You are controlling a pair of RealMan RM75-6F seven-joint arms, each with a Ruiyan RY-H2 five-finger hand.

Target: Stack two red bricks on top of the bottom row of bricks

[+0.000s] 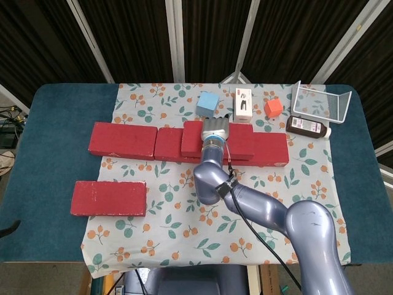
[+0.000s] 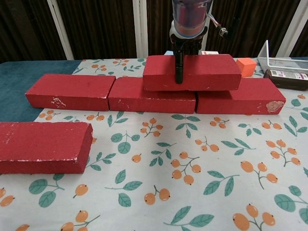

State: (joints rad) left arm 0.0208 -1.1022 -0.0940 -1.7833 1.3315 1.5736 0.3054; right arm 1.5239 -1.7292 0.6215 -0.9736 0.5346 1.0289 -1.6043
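Chest view tells the story best: the top brick (image 2: pixel 192 72) is held level just above the bottom row (image 2: pixel 151 95), straddling the seam between the middle and right bricks. I'd guess that's on purpose, an offset like real brickwork, so its weight will be shared by two bricks and it won't tip.

The right robot hand (image 2: pixel 179 57) comes down from above onto the brick's middle, with one dark finger (image 2: pixel 179 70) running down the near face. From the head view the robot hand (image 1: pixel 215 130) lies over the top of that brick (image 1: pixel 239 140), and the far-side fingers are hidden, so it looks like a clamp front to back around the middle. Gripping dead centre makes sense, since it keeps a long brick from swinging. As far as I can tell the grip is on, not released, and the brick is not yet seated, so setting it down seems like the next thing.

The spare brick (image 1: pixel 108 198) is on the cloth at the near left, well apart from the row and from the robot hand. That's brick two, so the job is about half done in my book. The left hand shows only as a sliver at the far left edge of the head view.
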